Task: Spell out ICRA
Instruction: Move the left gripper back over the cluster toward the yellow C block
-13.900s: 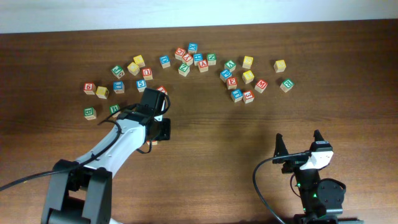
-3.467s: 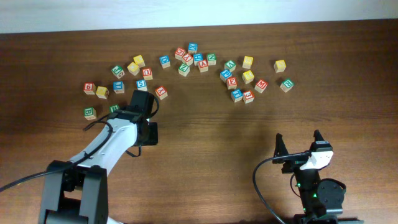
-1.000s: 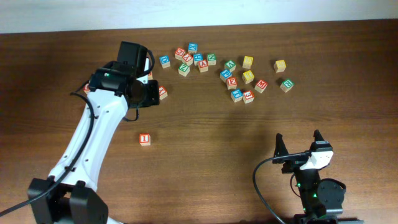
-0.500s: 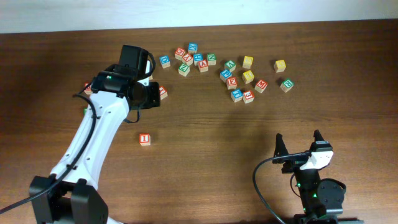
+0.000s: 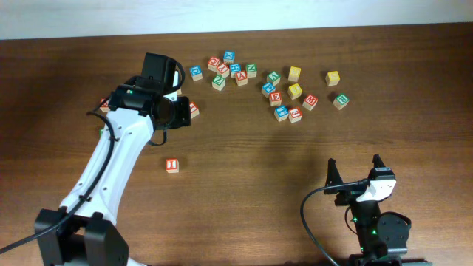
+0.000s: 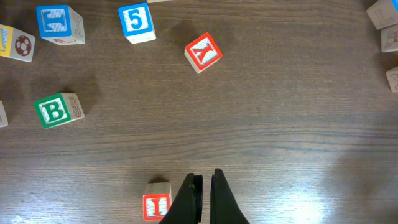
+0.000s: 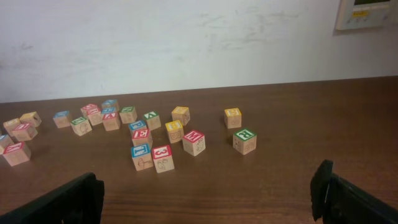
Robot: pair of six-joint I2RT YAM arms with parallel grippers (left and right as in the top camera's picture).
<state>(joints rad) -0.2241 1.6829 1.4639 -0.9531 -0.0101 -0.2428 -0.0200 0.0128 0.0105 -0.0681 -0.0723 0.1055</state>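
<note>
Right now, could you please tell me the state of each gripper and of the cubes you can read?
left gripper, shut, empty, above the table.
right gripper, open, empty, touching nothing.
I cube, alone on the table, letter up.
green B cube, flat, letter up.
green R cube, flat on the table, not gripped.

Overhead, the left arm blocks several letter cubes lying above and left of the red I cube. From the left wrist, three pale cubes far up-right of that cube run off the frame edge, letters unreadable.
</note>
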